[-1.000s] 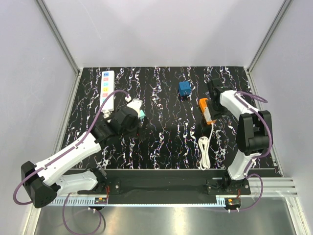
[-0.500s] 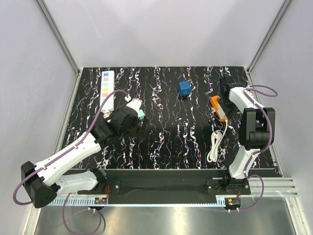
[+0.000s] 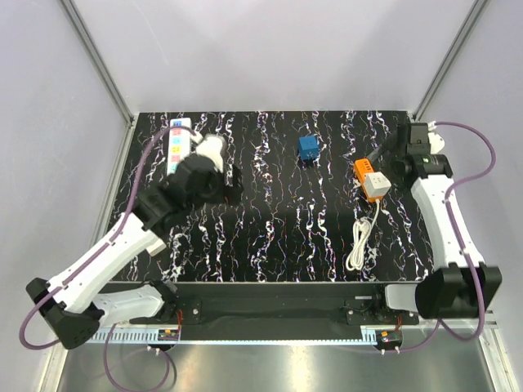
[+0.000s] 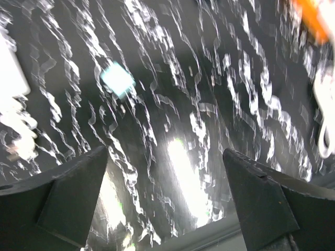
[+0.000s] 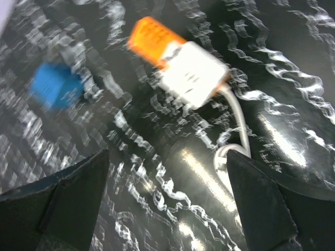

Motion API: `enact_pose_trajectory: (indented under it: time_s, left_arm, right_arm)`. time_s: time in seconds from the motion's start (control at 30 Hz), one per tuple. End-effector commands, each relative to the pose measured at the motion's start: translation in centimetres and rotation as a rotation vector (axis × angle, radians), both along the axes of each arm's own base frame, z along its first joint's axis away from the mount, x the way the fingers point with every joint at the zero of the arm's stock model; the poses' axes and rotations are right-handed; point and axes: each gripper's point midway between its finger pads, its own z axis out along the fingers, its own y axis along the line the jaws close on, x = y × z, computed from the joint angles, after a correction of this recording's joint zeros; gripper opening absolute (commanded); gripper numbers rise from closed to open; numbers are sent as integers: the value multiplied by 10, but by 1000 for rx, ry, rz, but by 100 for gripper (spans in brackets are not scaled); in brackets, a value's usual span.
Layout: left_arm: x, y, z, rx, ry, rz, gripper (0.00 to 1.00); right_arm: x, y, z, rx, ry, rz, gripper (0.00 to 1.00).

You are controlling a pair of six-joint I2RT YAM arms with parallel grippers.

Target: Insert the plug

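Note:
The plug (image 3: pixel 370 180) is an orange and white block with a white cable (image 3: pixel 357 245). It lies on the black marbled table (image 3: pixel 278 237) at the right. My right gripper (image 3: pixel 391 162) is open and empty, just right of and behind the plug. In the right wrist view the plug (image 5: pixel 183 68) lies beyond my open right gripper (image 5: pixel 167 157). The white power strip (image 3: pixel 178 143) lies at the far left. My left gripper (image 3: pixel 232 175) is open and empty, just right of the strip. The left wrist view (image 4: pixel 165 157) is blurred.
A blue cube (image 3: pixel 308 148) sits at the far middle and also shows in the right wrist view (image 5: pixel 55 86). A small pale teal square (image 4: pixel 118 79) shows blurred in the left wrist view. White walls and metal posts (image 3: pixel 98 61) ring the table.
The plug slid right with the right gripper. The gripper has since let go and drawn back to the right. The left gripper lifted and moved back towards the power strip.

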Motion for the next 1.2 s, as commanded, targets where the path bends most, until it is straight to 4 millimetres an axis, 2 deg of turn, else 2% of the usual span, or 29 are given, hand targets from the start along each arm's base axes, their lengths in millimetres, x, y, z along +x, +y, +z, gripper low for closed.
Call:
enact_pose_trajectory:
  time_s: [0.0, 0.03, 0.07, 0.1, 0.13, 0.2, 0.23, 0.27, 0.3, 0.33, 0.43, 0.47, 0.5, 0.57, 0.6, 0.63, 0.7, 0.93, 1.07, 1.17]
  left_arm:
    - [52, 14, 35, -61, -62, 110, 95]
    - [69, 32, 34, -85, -30, 157, 95]
    - [79, 43, 30, -82, 5, 189, 94]
    - [98, 53, 27, -88, 34, 240, 92]
    - [115, 86, 20, -99, 61, 335, 91]
    - [138, 120, 1, -108, 121, 451, 89]
    - [148, 157, -8, -111, 140, 556, 88]
    - [154, 173, -17, -108, 156, 606, 87]
    - [164, 185, -36, -98, 198, 642, 87]
    - [169, 203, -44, -91, 218, 680, 86]
    - [185, 231, -76, -42, 284, 739, 85]
    - [189, 235, -82, -37, 291, 747, 86]
    - [191, 238, -98, -19, 323, 741, 86]
    - [197, 233, -112, -32, 345, 698, 87]
    - [196, 228, -129, -30, 387, 667, 88]
    - [195, 222, -136, -44, 411, 642, 88]
    - [194, 224, -150, -29, 441, 652, 90]
    - [191, 231, -176, 40, 486, 666, 95]
    - [195, 214, -188, 20, 510, 595, 96]
    - [197, 208, -202, 48, 532, 580, 96]
  right_arm:
    - [-1, 46, 14, 45, -62, 347, 98]
    - [-2, 49, 20, 33, -78, 370, 98]
    - [-2, 54, 24, 31, -88, 391, 98]
    - [-3, 61, 26, 28, -98, 418, 98]
    - [-4, 71, 30, 48, -114, 457, 98]
    - [-4, 92, 37, 91, -158, 525, 98]
    - [-7, 107, 41, 117, -181, 567, 97]
    - [-8, 122, 43, 151, -205, 619, 97]
    - [-11, 130, 43, 168, -214, 646, 97]
    - [-13, 136, 45, 180, -225, 666, 97]
    - [-19, 138, 39, 168, -226, 700, 97]
    - [-18, 135, 37, 150, -227, 693, 97]
    - [-18, 134, 37, 141, -227, 693, 97]
    - [-18, 136, 40, 137, -238, 716, 97]
    - [-19, 137, 43, 139, -249, 721, 97]
    - [-20, 138, 45, 146, -256, 723, 97]
    - [-20, 142, 47, 164, -279, 737, 96]
    - [-18, 151, 48, 203, -300, 761, 96]
    - [-19, 149, 48, 200, -305, 755, 96]
    - [-21, 150, 47, 203, -307, 759, 96]
